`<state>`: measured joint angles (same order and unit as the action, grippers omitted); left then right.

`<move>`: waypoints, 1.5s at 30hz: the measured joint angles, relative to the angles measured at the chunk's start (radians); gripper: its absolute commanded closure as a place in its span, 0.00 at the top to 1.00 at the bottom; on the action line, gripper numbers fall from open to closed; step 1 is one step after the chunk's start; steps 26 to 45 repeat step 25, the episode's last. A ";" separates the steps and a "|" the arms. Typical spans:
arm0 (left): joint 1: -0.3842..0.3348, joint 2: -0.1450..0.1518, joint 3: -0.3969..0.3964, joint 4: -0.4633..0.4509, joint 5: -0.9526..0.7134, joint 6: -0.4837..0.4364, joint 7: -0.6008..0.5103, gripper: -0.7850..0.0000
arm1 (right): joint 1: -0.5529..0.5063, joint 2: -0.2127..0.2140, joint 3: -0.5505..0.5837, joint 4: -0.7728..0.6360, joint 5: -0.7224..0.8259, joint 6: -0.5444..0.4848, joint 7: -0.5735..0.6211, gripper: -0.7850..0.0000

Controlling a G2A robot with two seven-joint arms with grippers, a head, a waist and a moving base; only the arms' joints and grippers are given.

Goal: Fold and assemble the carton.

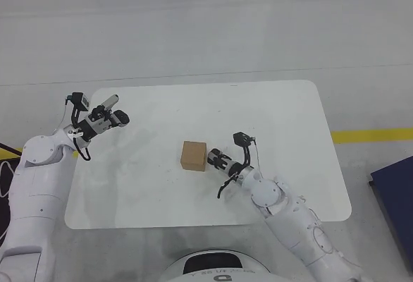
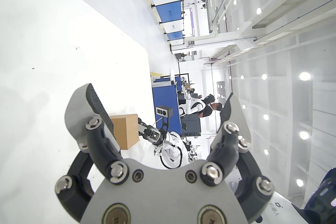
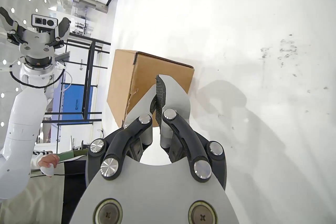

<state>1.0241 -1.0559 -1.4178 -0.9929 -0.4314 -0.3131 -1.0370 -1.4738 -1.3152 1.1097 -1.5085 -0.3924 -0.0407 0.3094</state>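
Note:
A small brown carton (image 1: pixel 193 156) stands closed as a box near the middle of the white table (image 1: pixel 277 120); it also shows as the carton (image 3: pixel 147 72) and the carton (image 2: pixel 126 129). My right gripper (image 1: pixel 213 160) is right beside the carton's right side, fingers pressed together with nothing between them; in its wrist view the right gripper (image 3: pixel 159 83) tips sit against the carton's face. My left gripper (image 1: pixel 119 116) hangs over the table's far left, well away from the carton, and the left gripper (image 2: pixel 160 96) is open and holds nothing.
The table's rounded edge (image 1: pixel 337 204) lies near the right arm. A blue panel (image 1: pixel 404 204) stands on the floor to the right, and a yellow floor line (image 1: pixel 383 134) runs past the table. A person's hand (image 3: pixel 47 162) shows in the room behind.

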 measured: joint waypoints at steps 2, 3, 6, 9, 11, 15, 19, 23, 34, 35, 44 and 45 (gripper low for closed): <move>0.000 0.000 0.000 0.000 0.000 0.000 0.000 1.00 | -0.026 0.004 0.027 -0.023 0.002 -0.006 -0.044 0.00; 0.000 0.000 0.000 0.000 0.000 0.000 0.000 1.00 | -0.045 0.007 0.049 -0.045 0.004 -0.016 -0.085 0.04; 0.000 0.000 0.000 0.000 0.000 0.000 0.000 1.00 | -0.096 0.014 0.111 -0.114 0.012 -0.060 -0.186 1.00; 0.000 0.000 0.000 0.000 0.000 0.000 0.000 1.00 | -0.124 0.018 0.147 -0.153 0.011 -0.084 -0.243 0.17; 0.000 0.000 0.000 0.000 0.000 0.000 0.000 1.00 | -0.123 0.018 0.146 -0.152 0.010 -0.084 -0.241 0.33; 0.000 0.000 0.000 0.000 0.000 0.000 0.000 1.00 | -0.122 0.017 0.145 -0.151 0.010 -0.083 -0.239 0.64; 0.000 0.000 0.000 0.000 0.000 0.000 0.000 1.00 | -0.122 0.017 0.145 -0.151 0.010 -0.083 -0.239 0.86; 0.000 0.000 0.000 0.000 0.000 0.000 0.000 1.00 | -0.122 0.017 0.145 -0.151 0.010 -0.083 -0.239 0.98; 0.000 0.000 0.000 0.000 0.000 0.000 0.000 1.00 | -0.122 0.017 0.145 -0.151 0.010 -0.083 -0.239 1.00; 0.000 0.000 0.000 0.000 0.000 0.000 0.000 1.00 | -0.122 0.017 0.145 -0.151 0.010 -0.083 -0.239 1.00; 0.000 0.000 0.000 0.000 0.000 0.000 0.000 1.00 | -0.122 0.017 0.145 -0.151 0.010 -0.083 -0.239 1.00; 0.000 0.000 0.000 0.000 0.000 0.000 0.000 1.00 | -0.122 0.017 0.145 -0.151 0.010 -0.083 -0.239 1.00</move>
